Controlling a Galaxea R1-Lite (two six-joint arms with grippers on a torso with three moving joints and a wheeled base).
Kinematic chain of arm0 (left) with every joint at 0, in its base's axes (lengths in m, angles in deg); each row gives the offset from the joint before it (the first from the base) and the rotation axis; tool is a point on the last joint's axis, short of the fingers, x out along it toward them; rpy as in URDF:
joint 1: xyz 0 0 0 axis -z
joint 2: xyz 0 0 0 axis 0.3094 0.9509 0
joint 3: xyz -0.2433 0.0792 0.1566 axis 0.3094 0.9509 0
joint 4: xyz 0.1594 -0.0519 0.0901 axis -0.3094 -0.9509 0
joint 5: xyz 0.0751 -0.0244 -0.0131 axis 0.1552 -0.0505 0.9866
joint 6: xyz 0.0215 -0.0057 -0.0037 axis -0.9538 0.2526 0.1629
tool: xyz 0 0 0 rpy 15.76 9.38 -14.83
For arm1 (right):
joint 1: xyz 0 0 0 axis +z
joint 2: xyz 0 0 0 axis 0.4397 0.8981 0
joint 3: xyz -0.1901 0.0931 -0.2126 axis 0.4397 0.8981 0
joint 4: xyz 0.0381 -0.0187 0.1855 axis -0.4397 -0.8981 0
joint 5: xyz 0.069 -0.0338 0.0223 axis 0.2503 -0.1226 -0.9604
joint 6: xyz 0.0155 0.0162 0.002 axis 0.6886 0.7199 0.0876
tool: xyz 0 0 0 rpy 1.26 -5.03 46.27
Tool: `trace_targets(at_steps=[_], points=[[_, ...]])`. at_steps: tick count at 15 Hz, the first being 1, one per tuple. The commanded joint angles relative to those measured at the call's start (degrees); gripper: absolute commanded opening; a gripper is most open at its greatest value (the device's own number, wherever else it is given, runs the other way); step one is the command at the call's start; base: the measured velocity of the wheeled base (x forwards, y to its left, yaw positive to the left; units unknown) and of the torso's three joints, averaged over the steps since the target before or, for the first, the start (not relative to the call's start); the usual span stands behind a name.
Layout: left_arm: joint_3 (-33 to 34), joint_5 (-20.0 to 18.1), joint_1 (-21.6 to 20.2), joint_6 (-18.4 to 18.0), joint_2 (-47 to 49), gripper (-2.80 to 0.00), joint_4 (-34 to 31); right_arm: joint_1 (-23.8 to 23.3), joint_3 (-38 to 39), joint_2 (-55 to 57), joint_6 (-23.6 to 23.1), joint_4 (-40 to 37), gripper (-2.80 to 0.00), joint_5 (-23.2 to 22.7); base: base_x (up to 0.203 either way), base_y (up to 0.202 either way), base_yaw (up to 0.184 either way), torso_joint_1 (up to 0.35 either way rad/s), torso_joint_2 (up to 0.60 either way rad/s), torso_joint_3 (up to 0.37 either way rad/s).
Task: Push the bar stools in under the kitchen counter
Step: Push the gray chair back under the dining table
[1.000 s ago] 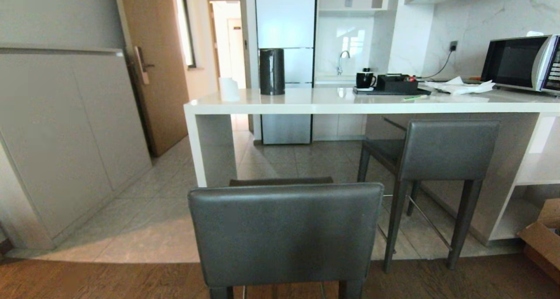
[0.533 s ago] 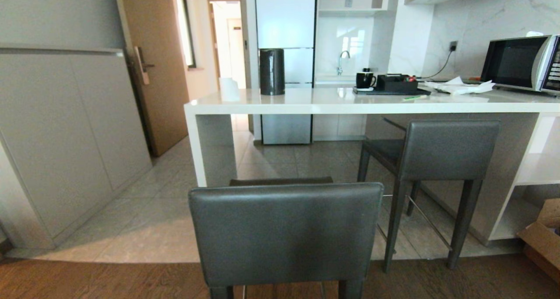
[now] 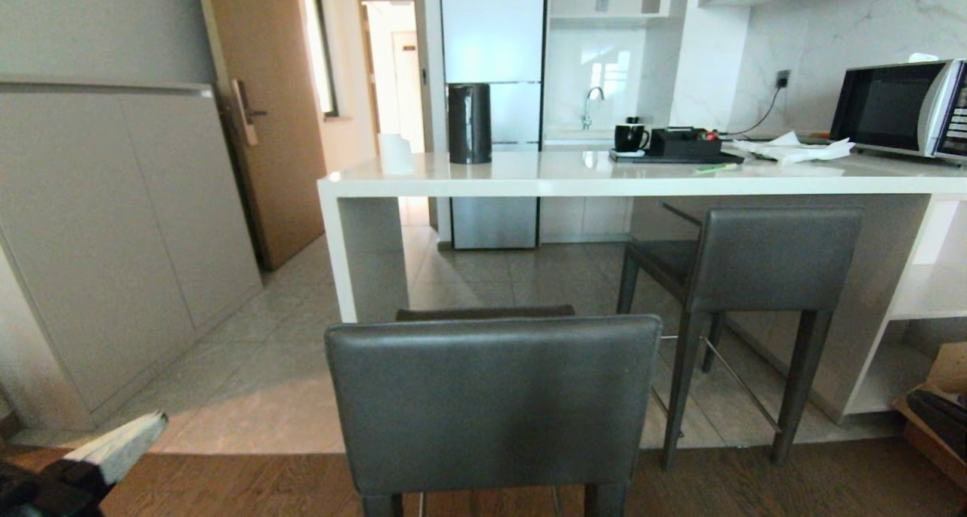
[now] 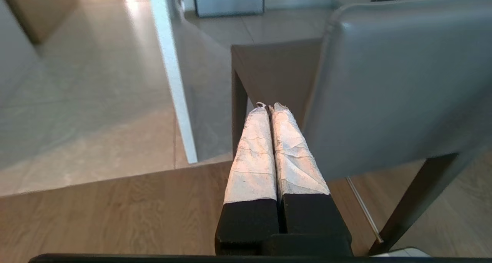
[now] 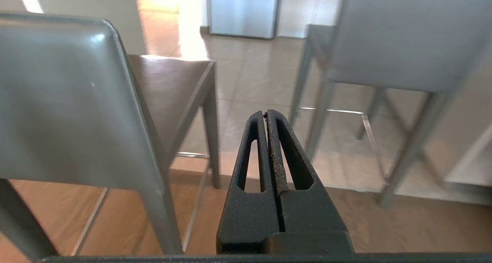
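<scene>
Two bar stools (image 3: 495, 404) stand outside the kitchen counter (image 3: 604, 184); left gripper (image 4: 269, 107) and right gripper (image 5: 266, 113) pressed together, empty.

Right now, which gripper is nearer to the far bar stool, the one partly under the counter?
Right. The right gripper sits between the two stools, the far bar stool just ahead on its right. The left gripper is beyond the near bar stool's left side.

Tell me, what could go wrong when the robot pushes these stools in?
The near stool stands on wood, just before the tile floor begins; its legs might catch at that line and it could tip. The shut left gripper and shut right gripper sit beside its backrest, so a push may slide off. The far stool stands angled to the counter and could bump it.
</scene>
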Motion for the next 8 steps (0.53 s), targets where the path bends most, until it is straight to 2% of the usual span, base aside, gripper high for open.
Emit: trace_targets(at_steps=[1,5,8], points=[[0.8,-0.1,1.0,0.0,19.2,-2.80,13.6,2.0,0.4,12.5,0.1,6.7,-2.80,0.0,0.000,0.000,0.000,0.000,0.00,0.000],[1.8,-0.2,2.6,-0.1,44.2,-2.80,39.1,4.7,-0.5,27.8,0.1,22.2,-2.80,1.5,0.000,0.000,0.000,0.000,0.00,0.000],[0.8,-0.2,3.4,-0.2,54.7,-2.80,48.3,10.8,-1.1,34.6,0.2,29.7,-2.80,4.7,0.000,0.000,0.000,0.000,0.00,0.000]])
